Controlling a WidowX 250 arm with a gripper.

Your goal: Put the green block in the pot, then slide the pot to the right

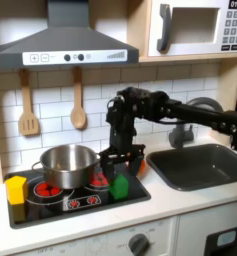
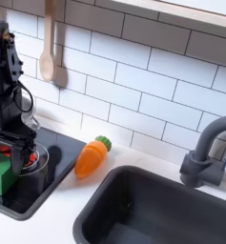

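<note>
The green block stands on the black stovetop, near its front right corner in the first exterior view. It also sits at the second exterior view's left edge, green block. My gripper hangs open around its top, its fingers spread to either side; the block is between them, not yet gripped. In the second exterior view the gripper is low over the stove. The silver pot rests on the stove to the first exterior view's left of the gripper, apart from it.
A yellow block stands at the stove's left edge. An orange carrot toy lies between stove and sink. A faucet rises behind the sink. Wooden utensils hang on the tiled wall.
</note>
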